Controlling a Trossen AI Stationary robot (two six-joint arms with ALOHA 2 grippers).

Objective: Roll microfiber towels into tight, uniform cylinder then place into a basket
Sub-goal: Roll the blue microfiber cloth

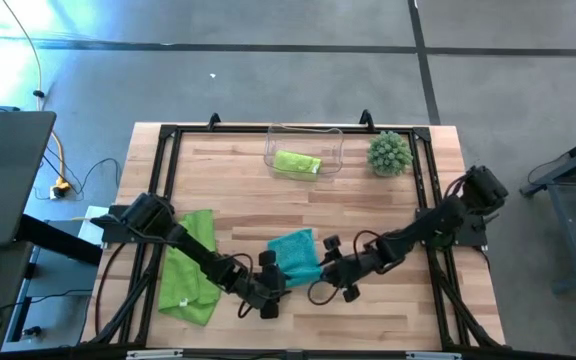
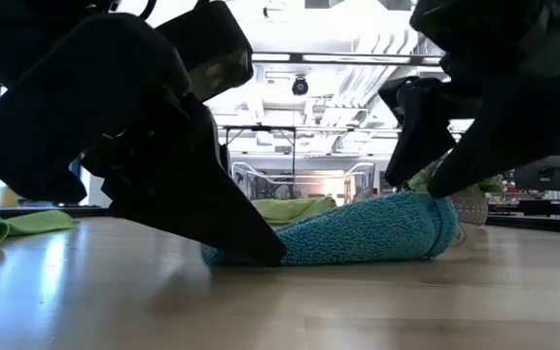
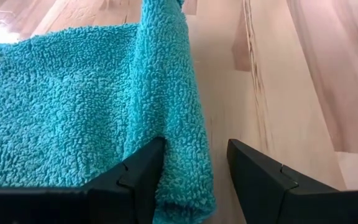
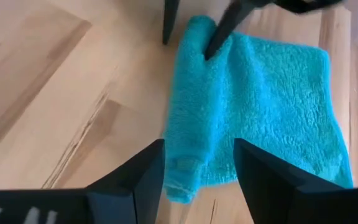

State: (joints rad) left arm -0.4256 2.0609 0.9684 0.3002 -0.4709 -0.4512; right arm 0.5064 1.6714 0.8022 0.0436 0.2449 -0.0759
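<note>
The teal towel (image 1: 296, 252) lies near the table's front middle. Its near edge is rolled up into a thick roll (image 2: 367, 231), and the rest lies flat toward the far side. My left gripper (image 3: 194, 180) is open and astride the roll's left end. My right gripper (image 4: 197, 177) is open and astride the roll's right end. One lime green towel (image 1: 190, 268) lies flat at the near left. Another, rolled (image 1: 297, 163), lies in the clear basket (image 1: 330, 140) at the far edge. My left gripper comes slanting down from the table's left, with its fingers across the roll. One finger (image 3: 138, 177) rests on the flat cloth against the roll's side (image 3: 176, 149); the other (image 3: 260, 180) stands on the wood, apart from it. The towel lies on the table. My right gripper comes slanting down from the table's right, one finger on either side of the roll's right end (image 4: 182, 168). One finger (image 4: 145, 177) is above the wood just outside the roll; the other (image 4: 263, 180) is over the flat cloth. The towel lies on the table.
A round spiky green plant ball (image 1: 389, 153) stands at the far right beside the basket. The black frame rail (image 1: 168, 150) runs around the tabletop. Bare wood (image 1: 368, 200) lies between the teal towel and the basket.
</note>
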